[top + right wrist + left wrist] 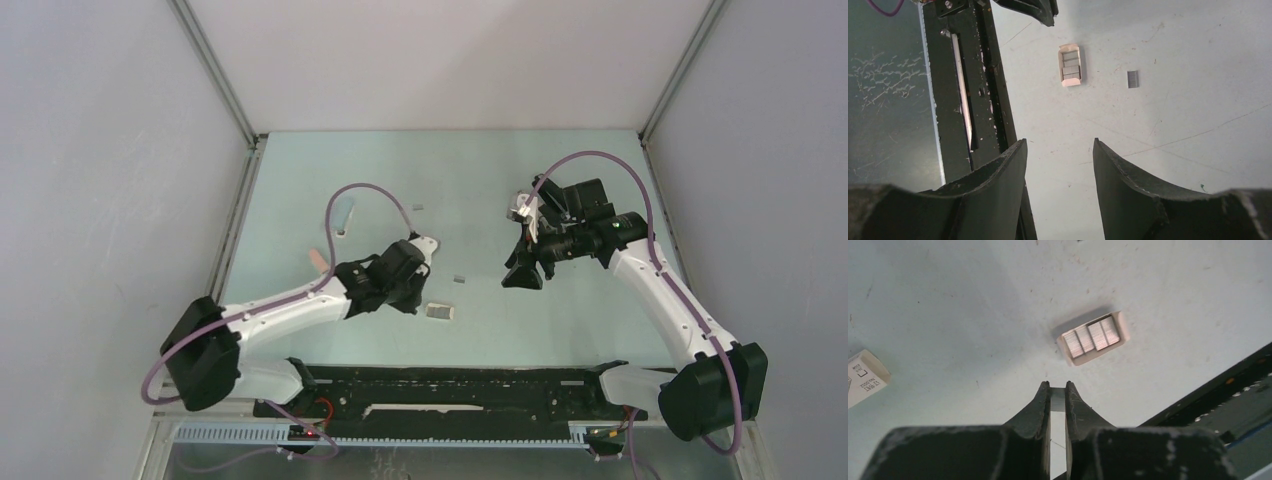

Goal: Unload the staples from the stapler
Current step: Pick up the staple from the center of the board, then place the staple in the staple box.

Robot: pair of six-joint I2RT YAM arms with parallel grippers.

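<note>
1. Left tool (1057, 386) is pinched nearly shut on a thin grey strip, apparently staples (1058, 402).
2. Just ahead, slightly right, the open box (1093, 337) lies crosswise on the worktop (948, 315).
3. Right tool (1058, 145) gapes empty, farther off.

Overhead faces down; both wrist views share box (1062, 345).

White carton (864, 378), left of my left claw (1058, 386): dark print and a small square; I cannot read it.
</note>
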